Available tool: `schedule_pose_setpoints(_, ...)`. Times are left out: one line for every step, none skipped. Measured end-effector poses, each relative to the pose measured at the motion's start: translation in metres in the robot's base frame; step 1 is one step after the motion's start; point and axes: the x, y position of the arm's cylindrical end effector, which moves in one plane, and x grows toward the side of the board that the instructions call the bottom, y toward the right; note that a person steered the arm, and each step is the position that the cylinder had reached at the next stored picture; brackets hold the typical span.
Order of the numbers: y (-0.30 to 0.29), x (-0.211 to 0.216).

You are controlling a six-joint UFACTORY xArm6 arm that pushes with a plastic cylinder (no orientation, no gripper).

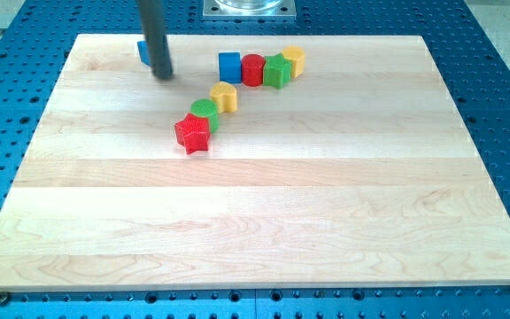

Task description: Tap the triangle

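Note:
A blue block [142,51], the likely triangle, sits near the board's top left, mostly hidden behind my rod, so its shape is hard to make out. My tip [162,74] rests on the board just right of and below it, touching or nearly touching it. To the right lies a row: a blue cube [229,66], a red cylinder [252,68], a green star [277,71] and a yellow block [294,59]. Below that row a yellow block [224,96], a green cylinder [205,112] and a red star [192,133] form a diagonal line.
The wooden board [255,221] lies on a blue perforated table [503,97]. A metal robot base [248,8] shows at the view's top centre.

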Motion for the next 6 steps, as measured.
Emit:
schedule_pose_setpoints(-0.005,0.002)
schedule_pose_setpoints(-0.005,0.001)
schedule_pose_setpoints(-0.005,0.001)
schedule_pose_setpoints(0.001,0.000)
schedule_pose_setpoints(-0.011,-0.028)
schedule_pose_setpoints(-0.067,-0.019)
